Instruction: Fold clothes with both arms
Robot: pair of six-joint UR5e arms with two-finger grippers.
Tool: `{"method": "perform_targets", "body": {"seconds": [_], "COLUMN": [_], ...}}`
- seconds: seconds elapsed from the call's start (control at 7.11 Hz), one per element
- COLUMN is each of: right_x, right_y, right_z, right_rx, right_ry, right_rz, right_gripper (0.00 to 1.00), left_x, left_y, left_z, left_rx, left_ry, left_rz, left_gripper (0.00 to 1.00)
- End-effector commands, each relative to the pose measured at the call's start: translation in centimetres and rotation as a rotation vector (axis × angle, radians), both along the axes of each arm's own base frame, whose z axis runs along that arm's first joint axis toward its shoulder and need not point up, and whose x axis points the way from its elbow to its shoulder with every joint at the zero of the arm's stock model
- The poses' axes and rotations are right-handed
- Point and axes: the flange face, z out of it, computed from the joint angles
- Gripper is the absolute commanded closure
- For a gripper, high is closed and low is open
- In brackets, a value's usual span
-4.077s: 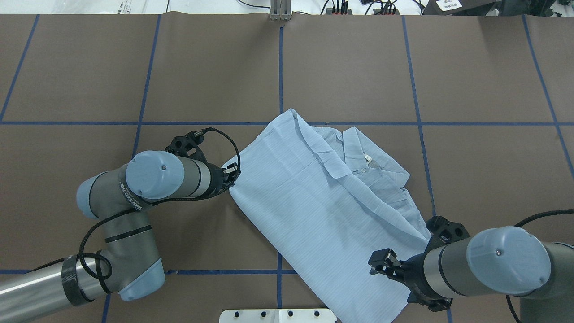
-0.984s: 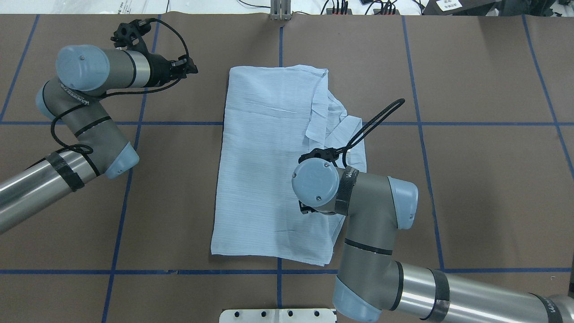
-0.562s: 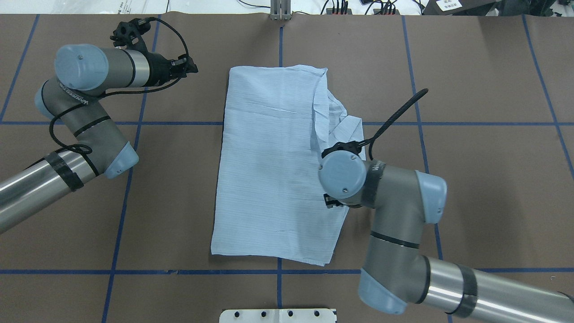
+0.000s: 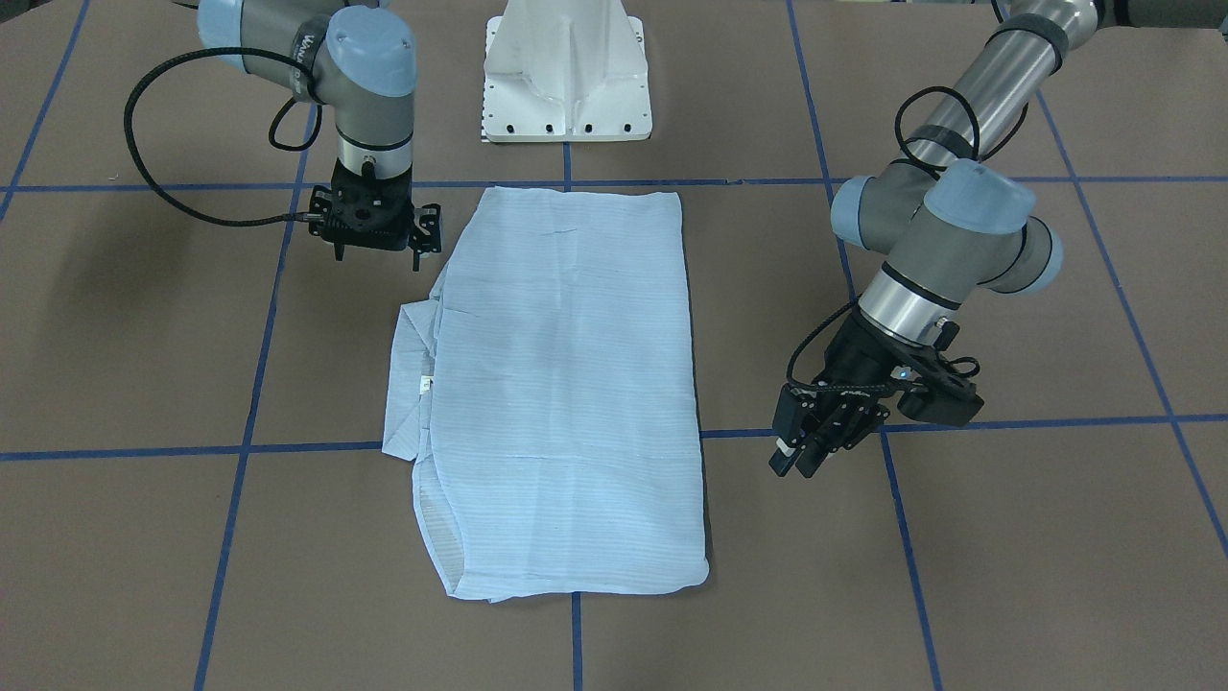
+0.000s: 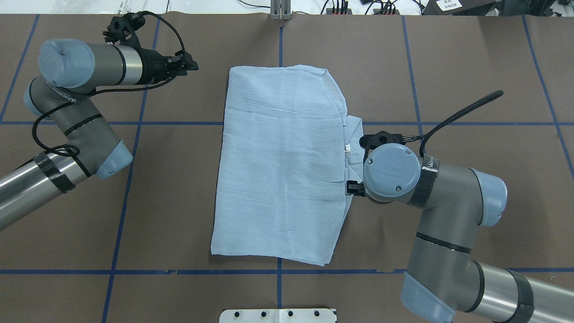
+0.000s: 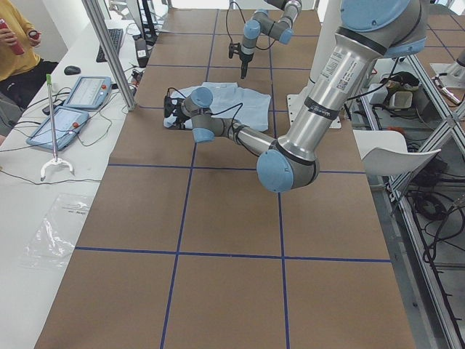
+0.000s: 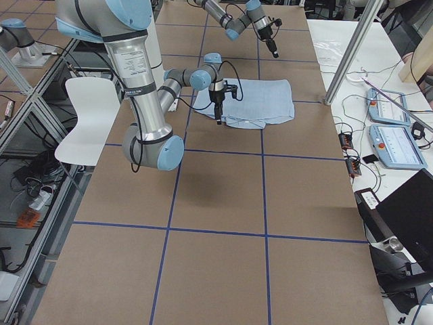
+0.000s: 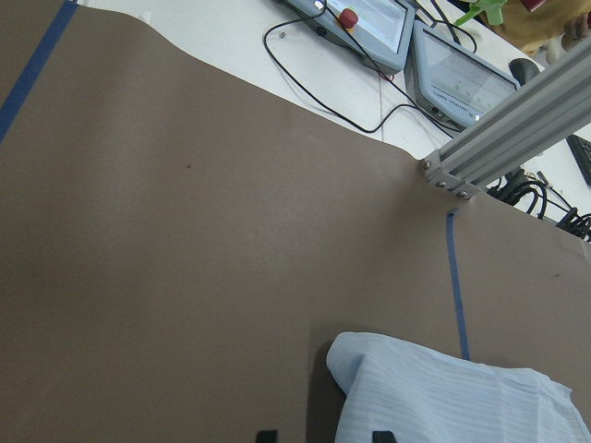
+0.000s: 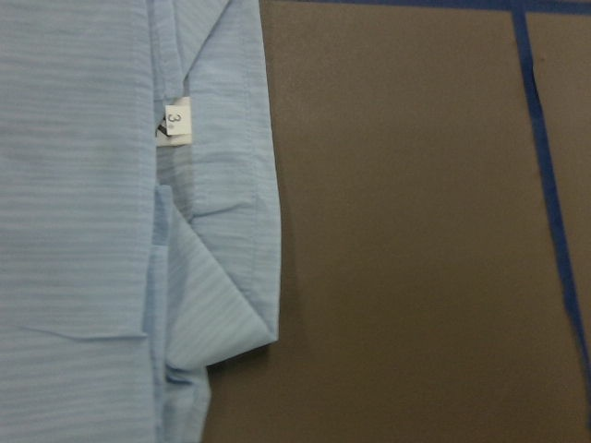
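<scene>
The pale-blue shirt lies folded into a long rectangle on the brown table, also in the front view. Its collar part and neck label stick out at the robot's right edge. My right gripper hangs open and empty just off that edge, near the shirt's corner on the robot's side; in the overhead view the wrist hides it. My left gripper is open and empty, left of the shirt's far corner, but right of it in the front view.
The white pedestal base stands at the table's edge on the robot's side. Blue tape lines cross the table. An aluminium post and two tablets stand beyond the far edge. A person sits by the table in the exterior left view.
My right arm has moved right, off the shirt, to its right edge. The flap that stood up by the collar now lies flat. The left gripper has moved up and away from the shirt.
</scene>
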Motion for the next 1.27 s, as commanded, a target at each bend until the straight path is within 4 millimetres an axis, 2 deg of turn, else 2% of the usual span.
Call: {"method": "perform_targets", "body": {"seconds": [0.0, 0.14, 0.28, 0.42, 0.56, 0.84, 1.12], "right_x": [-2.7, -4.1, -5.8, -6.7, -7.0, -7.9, -8.7], "right_y": [3.6, 5.9, 8.5, 10.2, 11.5, 13.2, 14.4], "right_z": [-2.5, -3.2, -4.4, -5.2, -5.6, -5.5, -5.0], "right_rx": [-0.244, -0.374, -0.416, -0.446, -0.487, -0.544, -0.589], "right_ry": [-0.225, -0.29, -0.334, -0.372, -0.394, -0.395, -0.388], "right_rz": [0.323, 0.446, 0.548, 0.63, 0.694, 0.736, 0.771], "right_gripper": [0.0, 0.0, 0.0, 0.01, 0.01, 0.03, 0.07], "left_x": [0.2, 0.5, 1.1, 0.3, -0.9, -1.7, -1.5], "left_y": [0.6, 1.1, 1.9, 2.6, 4.3, 5.2, 5.0], "left_z": [-0.7, -0.6, -0.6, -2.0, -1.1, -1.8, -1.3], "left_rx": [0.009, 0.004, -0.001, -0.036, -0.133, -0.152, -0.176], "left_ry": [0.013, 0.018, 0.033, 0.085, 0.15, 0.185, 0.181], "left_rz": [0.013, 0.065, 0.16, 0.142, 0.123, 0.117, 0.111], "left_gripper": [0.58, 0.57, 0.46, 0.09, 0.0, 0.0, 0.01]}}
